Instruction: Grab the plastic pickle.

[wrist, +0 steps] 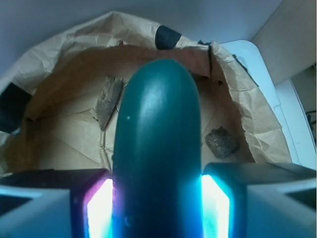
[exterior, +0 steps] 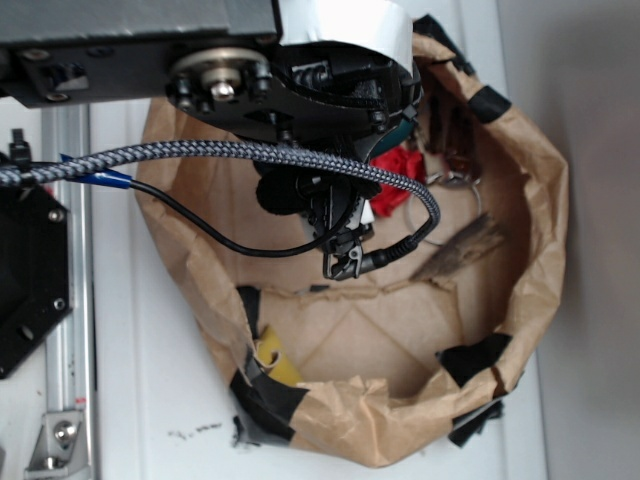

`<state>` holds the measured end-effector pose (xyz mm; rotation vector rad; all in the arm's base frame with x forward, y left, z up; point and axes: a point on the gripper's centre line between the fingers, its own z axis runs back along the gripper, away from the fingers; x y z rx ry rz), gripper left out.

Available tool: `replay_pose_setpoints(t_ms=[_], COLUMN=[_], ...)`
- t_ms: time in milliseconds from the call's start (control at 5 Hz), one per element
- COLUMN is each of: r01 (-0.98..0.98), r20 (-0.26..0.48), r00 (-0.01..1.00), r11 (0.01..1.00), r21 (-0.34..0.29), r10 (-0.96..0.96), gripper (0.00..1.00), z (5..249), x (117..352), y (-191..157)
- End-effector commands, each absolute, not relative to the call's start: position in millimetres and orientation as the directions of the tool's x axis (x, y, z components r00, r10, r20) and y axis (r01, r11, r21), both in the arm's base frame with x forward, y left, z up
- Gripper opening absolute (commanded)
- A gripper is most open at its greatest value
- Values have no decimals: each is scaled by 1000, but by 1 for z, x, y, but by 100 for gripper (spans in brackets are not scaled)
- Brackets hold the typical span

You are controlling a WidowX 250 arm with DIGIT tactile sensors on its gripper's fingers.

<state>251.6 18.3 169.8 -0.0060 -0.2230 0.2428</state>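
Your claw (wrist: pixel 157 208) is closed on the plastic pickle (wrist: pixel 158 148): in the wrist view the two glowing pads (wrist: pixel 101 210) press its flanks at the lower part of the frame, and the glossy teal body runs up the middle to a rounded end near the centre. It appears to be clear of the paper below it, so you can judge the grab itself done; what remains, if anything, is only to keep the hold secure.

Past the pickle, a flat wood piece (wrist: pixel 109 101) lies on the paper floor at centre left and a rough brown chunk (wrist: pixel 222 142) sits at centre right, both well apart from the claw.

In the exterior view the arm (exterior: pixel 320 110) reaches in from the top of the frame and hangs over the crumpled paper bag (exterior: pixel 545 230), hiding the claw tips. A sliver of teal shows under the wrist, beside a red cloth (exterior: pixel 400 170). The bag stands on the white counter (exterior: pixel 150 400).
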Motion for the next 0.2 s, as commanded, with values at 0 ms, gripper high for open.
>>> replay_pose_setpoints(t_ms=[0], r01=[-247], r20=[271], r00=[929], r11=[968], r21=[-51], r10=[252], gripper=[0], z=[182], x=[262], y=[12])
